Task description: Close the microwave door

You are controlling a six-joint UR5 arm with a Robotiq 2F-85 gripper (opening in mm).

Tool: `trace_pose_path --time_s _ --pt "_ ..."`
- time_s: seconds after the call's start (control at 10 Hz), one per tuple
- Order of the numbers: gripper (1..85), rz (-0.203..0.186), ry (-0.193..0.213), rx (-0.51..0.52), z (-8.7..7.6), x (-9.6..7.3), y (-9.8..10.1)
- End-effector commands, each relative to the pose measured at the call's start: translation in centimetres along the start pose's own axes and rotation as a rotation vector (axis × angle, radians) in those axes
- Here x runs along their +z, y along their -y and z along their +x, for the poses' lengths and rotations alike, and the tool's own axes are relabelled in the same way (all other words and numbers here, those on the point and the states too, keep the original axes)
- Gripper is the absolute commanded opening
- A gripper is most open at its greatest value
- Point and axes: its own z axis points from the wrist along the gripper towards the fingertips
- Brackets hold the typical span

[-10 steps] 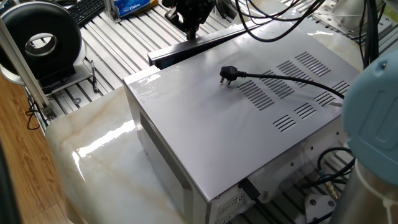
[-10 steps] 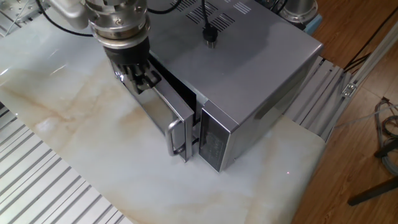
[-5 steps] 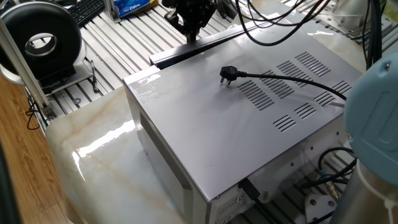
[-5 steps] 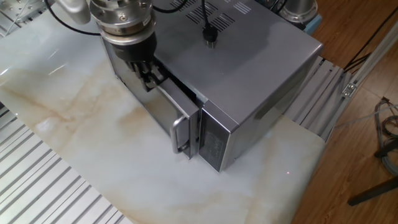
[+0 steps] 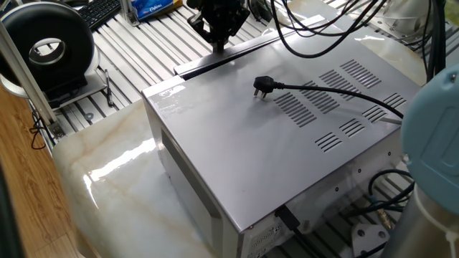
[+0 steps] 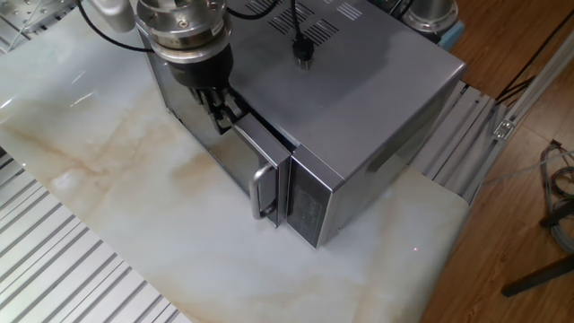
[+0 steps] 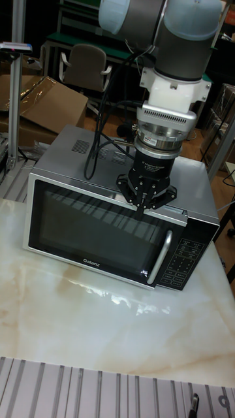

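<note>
Black-framed microwave door [image 7: 98,232] sits just under the claw [image 7: 145,204].

Matt grey sheet-metal microwave [image 5: 237,136] w/ glossy glass door [image 7: 91,232], polished marble table [image 6: 108,179].

silver-grey microwave [image 6: 377,85], microwave door [image 7: 91,232] slightly ajar

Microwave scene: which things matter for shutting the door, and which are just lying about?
In the job:
microwave
microwave door, nearly shut
gripper, pressing at the door's top edge

Lying about:
power plug on the microwave top
keyboard
black round device
</note>
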Motion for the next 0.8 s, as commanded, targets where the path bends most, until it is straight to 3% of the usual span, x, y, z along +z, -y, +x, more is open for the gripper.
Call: trace_pose_path --time_s 0.0,0.2,0.7 --pt "1.0 -0.016 -0.010 0.019 0.70 -0.01 -0.09" --pt "1.0 0.010 0.014 0.033 0.46 -0.02 0.44" --pt "1.0 0.010 0.036 0.032 0.70 0.23 0.49"
